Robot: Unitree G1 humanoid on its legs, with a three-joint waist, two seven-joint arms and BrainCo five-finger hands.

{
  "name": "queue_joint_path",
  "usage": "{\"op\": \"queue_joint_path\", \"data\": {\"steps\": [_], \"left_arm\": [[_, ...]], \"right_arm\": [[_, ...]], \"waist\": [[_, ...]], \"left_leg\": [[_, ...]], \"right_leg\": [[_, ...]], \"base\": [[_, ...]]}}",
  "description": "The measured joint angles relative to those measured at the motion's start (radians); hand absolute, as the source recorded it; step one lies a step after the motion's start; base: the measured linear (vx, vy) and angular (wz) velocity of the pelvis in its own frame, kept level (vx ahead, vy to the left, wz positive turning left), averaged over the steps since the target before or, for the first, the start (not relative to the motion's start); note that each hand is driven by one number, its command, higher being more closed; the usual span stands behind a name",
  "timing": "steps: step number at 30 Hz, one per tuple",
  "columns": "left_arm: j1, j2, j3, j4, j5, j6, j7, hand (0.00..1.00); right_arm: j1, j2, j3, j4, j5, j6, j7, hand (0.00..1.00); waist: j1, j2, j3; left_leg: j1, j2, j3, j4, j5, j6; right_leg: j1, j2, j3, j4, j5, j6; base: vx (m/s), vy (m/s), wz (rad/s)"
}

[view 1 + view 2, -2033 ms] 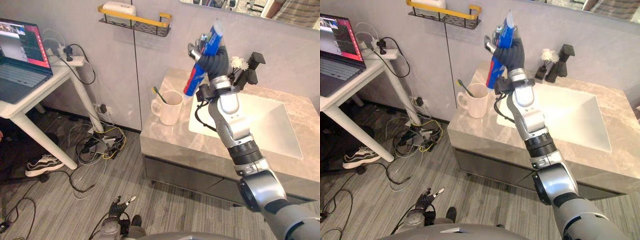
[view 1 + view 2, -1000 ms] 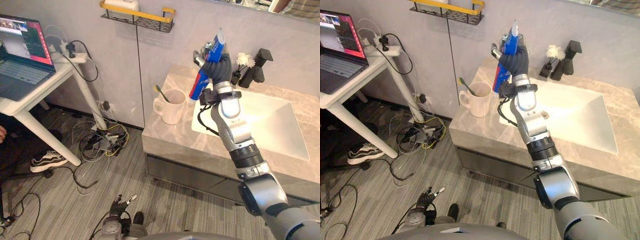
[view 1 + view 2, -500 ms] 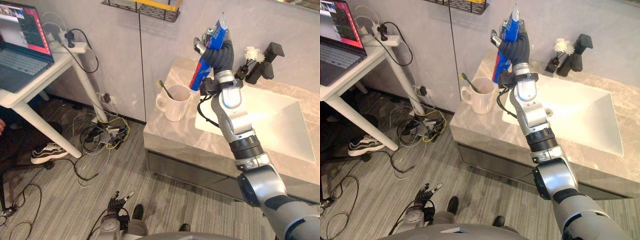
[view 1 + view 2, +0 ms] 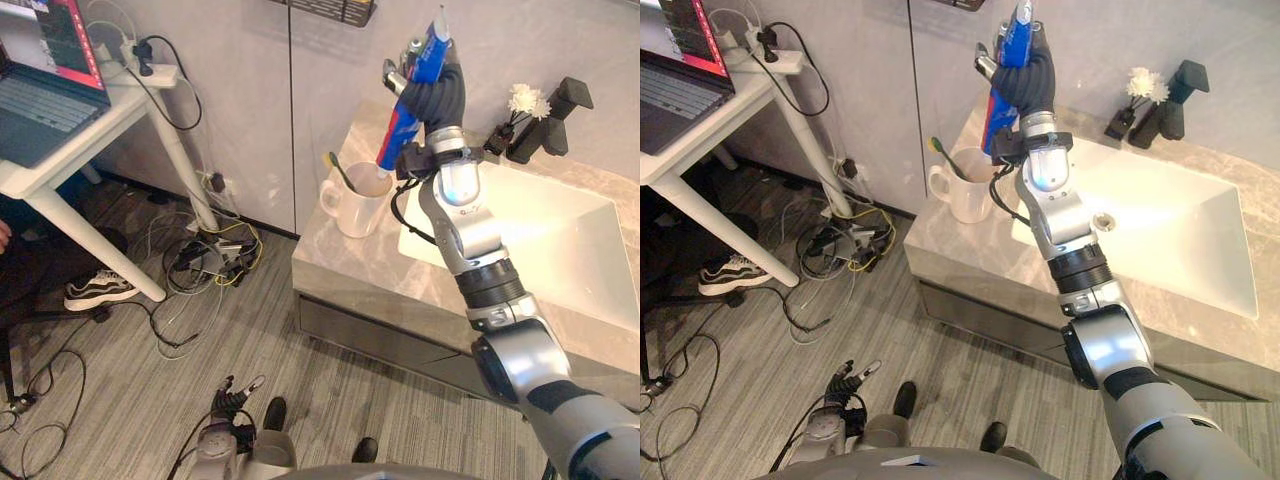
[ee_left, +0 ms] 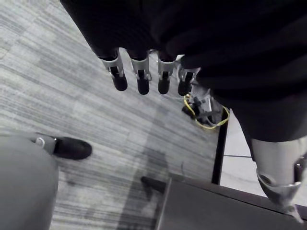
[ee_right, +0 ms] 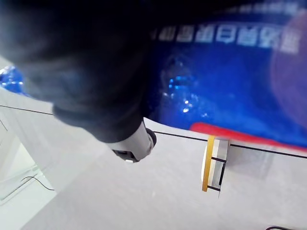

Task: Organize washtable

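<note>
Marble washtable (image 4: 350,265) lies below the right hand (image 4: 438,95), which is clamped on a blue toothpaste tube (image 4: 398,135) held upright just above the white mug (image 4: 355,205), likely for dropping in; the left hand (image 5: 144,76) hangs slack, fingers straight.

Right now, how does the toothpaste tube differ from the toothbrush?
The toothpaste tube is held in the air by the right robot hand; the toothbrush stands in the white mug on the counter. The tube is broad, blue and red; the toothbrush is thin and greenish. Both lean at a slant.
</note>
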State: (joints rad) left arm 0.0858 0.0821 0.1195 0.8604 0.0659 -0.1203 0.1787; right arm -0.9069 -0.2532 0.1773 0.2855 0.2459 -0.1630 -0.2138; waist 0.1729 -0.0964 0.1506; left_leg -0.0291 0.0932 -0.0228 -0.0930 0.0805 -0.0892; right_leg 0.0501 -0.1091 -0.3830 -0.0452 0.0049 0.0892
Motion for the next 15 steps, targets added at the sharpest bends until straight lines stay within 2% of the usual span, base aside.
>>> {"op": "queue_joint_path", "data": {"steps": [11, 15], "left_arm": [[0.0, 0.0, 0.0, 0.0, 0.0, 0.0, 0.001, 0.0], [-0.006, 0.001, 0.001, -0.002, 0.0, -0.001, 0.002, 0.0]], "right_arm": [[0.053, 0.025, 0.063, 0.0, 0.0, 0.0, 0.039, 1.0], [0.063, 0.03, 0.063, -0.004, 0.0, 0.001, 0.04, 1.0]], "waist": [[0.0, -0.001, 0.001], [0.0, -0.005, 0.024]], "left_leg": [[0.004, 0.001, 0.008, 0.0, -0.003, 0.0], [0.006, 0.001, 0.009, 0.0, -0.003, 0.0]], "right_leg": [[-0.001, -0.001, 0.009, 0.002, 0.0, 0.0], [0.0, -0.001, 0.009, 0.005, 0.0, 0.0]], "base": [[0.0, 0.001, -0.01], [0.0, 0.0, 0.0]]}}
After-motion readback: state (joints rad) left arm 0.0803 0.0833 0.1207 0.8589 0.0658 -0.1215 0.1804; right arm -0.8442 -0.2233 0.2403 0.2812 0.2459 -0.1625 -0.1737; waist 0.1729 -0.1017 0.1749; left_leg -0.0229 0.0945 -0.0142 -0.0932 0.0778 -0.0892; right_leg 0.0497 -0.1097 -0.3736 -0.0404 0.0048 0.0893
